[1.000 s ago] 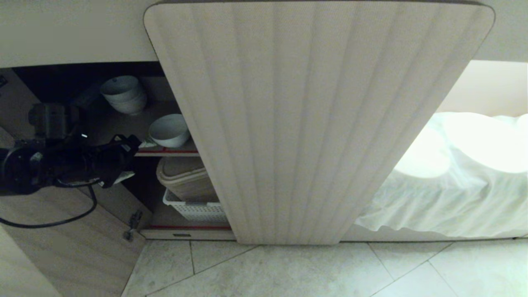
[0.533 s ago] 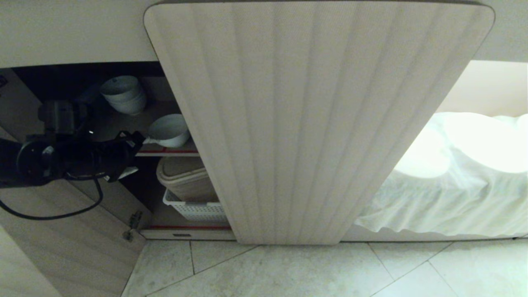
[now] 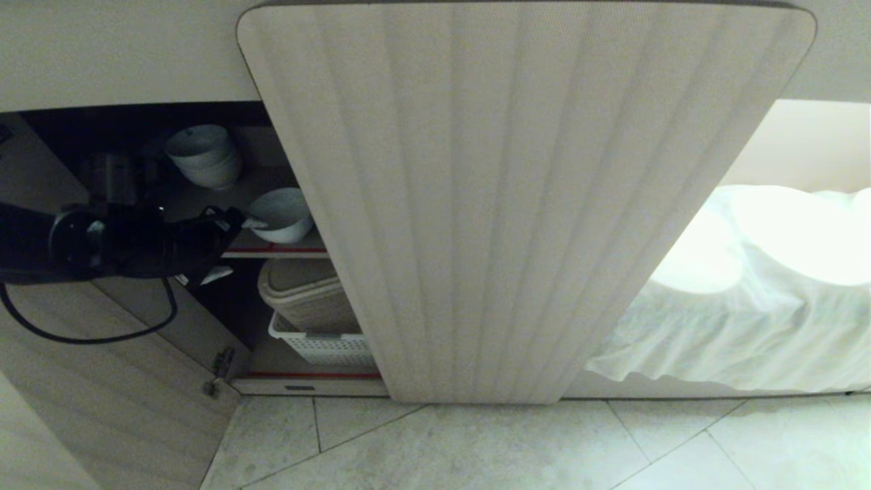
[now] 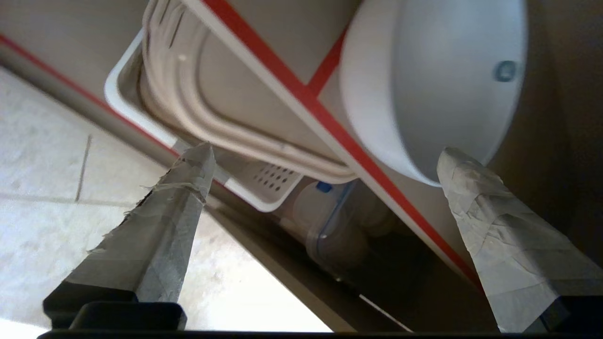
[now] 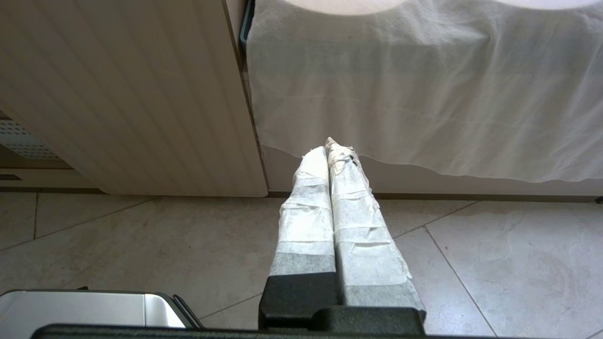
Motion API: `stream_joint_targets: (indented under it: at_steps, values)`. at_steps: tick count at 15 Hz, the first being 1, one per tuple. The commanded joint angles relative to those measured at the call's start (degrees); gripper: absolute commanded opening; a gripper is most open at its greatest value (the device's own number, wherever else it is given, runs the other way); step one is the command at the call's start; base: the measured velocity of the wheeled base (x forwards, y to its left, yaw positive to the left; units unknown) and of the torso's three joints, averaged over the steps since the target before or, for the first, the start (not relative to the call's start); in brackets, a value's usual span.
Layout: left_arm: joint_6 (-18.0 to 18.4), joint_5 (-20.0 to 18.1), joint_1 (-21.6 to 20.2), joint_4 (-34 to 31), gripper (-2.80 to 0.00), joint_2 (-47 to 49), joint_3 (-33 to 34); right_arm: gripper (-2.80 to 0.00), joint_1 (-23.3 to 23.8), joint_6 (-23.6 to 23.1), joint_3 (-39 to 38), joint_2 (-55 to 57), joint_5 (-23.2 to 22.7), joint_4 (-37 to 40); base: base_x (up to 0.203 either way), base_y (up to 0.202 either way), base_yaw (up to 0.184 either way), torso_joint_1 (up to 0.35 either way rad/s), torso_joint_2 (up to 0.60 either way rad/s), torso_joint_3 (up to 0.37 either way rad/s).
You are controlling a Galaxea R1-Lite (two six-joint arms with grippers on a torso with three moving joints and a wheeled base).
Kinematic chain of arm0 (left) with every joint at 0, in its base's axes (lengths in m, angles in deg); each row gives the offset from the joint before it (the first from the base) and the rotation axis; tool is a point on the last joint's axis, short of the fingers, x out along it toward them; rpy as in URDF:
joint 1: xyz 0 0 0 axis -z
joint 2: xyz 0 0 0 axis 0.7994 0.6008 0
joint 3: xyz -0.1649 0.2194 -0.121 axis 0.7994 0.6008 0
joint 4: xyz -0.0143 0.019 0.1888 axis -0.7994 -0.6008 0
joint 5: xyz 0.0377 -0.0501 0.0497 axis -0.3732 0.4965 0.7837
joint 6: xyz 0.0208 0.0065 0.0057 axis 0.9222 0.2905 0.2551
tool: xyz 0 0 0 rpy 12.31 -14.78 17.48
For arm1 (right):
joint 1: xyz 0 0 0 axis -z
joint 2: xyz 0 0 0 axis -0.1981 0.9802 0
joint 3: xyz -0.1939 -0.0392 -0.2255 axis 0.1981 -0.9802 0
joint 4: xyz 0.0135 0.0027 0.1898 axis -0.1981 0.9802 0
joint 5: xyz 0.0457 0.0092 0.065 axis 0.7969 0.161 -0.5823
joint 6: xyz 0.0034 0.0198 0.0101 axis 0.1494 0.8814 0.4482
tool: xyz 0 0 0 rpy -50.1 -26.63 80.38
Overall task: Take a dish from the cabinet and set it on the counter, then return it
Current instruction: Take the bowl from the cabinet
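Fetch step: left gripper (image 3: 235, 241), jaws wide, at the dish (image 3: 280, 215), left of frame; next, straddle rim and close; right gripper (image 5: 330, 147) shut, parked.

Inside the cabinet (image 3: 272, 170) there is one single white bowl (image 3: 280, 215) at the front of the upper shelf, and behind it one stack of white bowls (image 3: 203, 155); how many are in that stack cannot be told. Below that shelf sit one beige lidded bin (image 3: 306, 292) and one white perforated basket (image 3: 323, 346). Two red tape strips (image 3: 275, 250) edge the cabinet's shelves. One fluted door (image 3: 517, 197) covers the cabinet's right half, and right of it hangs one white cloth (image 3: 742, 313).
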Motion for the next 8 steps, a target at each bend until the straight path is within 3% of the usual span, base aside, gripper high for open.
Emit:
stream_joint_targets:
  at_steps: [1, 6, 8]
  values:
    - [-0.3, 0.0, 0.0, -2.0, 0.00, 1.8, -3.4, -2.80, 0.0, 0.0, 0.0, 0.0, 0.0, 0.0, 0.000, 0.000, 0.000, 0.000, 0.00, 0.000]
    - [-0.1, -0.1, 0.1, -10.2, 0.00, 4.2, -11.8, -2.80, 0.0, 0.0, 0.0, 0.0, 0.0, 0.0, 0.000, 0.000, 0.000, 0.000, 0.00, 0.000]
    - [3.3, -0.2, 0.1, -11.0, 0.00, 4.5, -12.2, -2.80, 0.0, 0.0, 0.0, 0.0, 0.0, -0.1, 0.000, 0.000, 0.000, 0.000, 0.00, 0.000]
